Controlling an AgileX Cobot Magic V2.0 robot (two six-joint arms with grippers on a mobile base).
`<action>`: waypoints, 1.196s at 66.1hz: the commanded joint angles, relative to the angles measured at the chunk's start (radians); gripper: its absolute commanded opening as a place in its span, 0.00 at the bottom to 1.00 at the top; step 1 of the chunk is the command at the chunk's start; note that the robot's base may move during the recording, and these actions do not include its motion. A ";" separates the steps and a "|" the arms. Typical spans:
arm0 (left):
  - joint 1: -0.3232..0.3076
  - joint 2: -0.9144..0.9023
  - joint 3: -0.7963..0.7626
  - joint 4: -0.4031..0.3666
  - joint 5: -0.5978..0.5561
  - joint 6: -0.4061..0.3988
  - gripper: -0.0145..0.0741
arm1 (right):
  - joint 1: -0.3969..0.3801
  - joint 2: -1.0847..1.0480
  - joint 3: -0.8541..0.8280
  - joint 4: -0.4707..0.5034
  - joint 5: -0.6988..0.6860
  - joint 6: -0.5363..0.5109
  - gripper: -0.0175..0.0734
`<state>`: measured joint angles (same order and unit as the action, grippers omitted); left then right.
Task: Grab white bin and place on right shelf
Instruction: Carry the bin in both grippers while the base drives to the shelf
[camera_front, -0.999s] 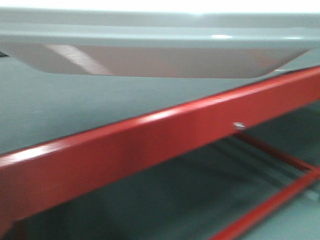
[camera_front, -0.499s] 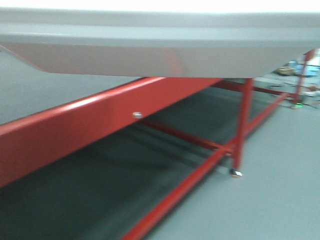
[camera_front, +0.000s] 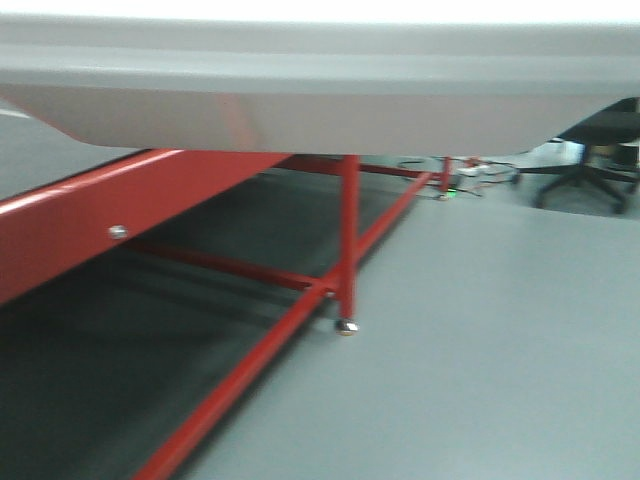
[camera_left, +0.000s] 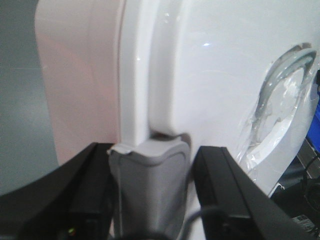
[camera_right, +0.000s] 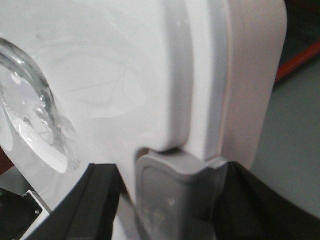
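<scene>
The white bin (camera_front: 320, 90) fills the top of the front view, its underside hanging above the floor. In the left wrist view its glossy lid (camera_left: 210, 75) shows the recessed handle (camera_left: 285, 95), with the pinkish side wall to the left. My left gripper (camera_left: 152, 152) has its black fingers either side of a grey lid clasp (camera_left: 150, 185), shut on the bin's end. My right gripper (camera_right: 167, 170) holds the opposite end the same way, around its grey clasp (camera_right: 170, 195). The right shelf is out of view.
A red-framed table (camera_front: 100, 220) runs along the left, with a red leg (camera_front: 347, 240) and low rails (camera_front: 240, 370). A black office chair (camera_front: 590, 170) and cables (camera_front: 470, 175) lie at the back right. Grey floor spreads to the right.
The front view has swung: the red table frame slid left, its leg moved from right to centre, and the office chair came into sight. The bin stays held at the top.
</scene>
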<state>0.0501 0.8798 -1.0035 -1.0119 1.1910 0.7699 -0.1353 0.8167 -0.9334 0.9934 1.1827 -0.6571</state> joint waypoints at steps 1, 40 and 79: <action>-0.016 -0.014 -0.029 -0.151 0.035 0.017 0.36 | 0.010 -0.010 -0.037 0.212 0.058 -0.002 0.59; -0.016 -0.014 -0.029 -0.151 0.035 0.017 0.36 | 0.010 -0.010 -0.037 0.212 0.058 -0.002 0.59; -0.016 -0.014 -0.029 -0.151 0.035 0.017 0.36 | 0.010 -0.010 -0.037 0.212 0.058 -0.002 0.59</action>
<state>0.0501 0.8798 -1.0035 -1.0119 1.1910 0.7699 -0.1353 0.8167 -0.9334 0.9934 1.1827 -0.6571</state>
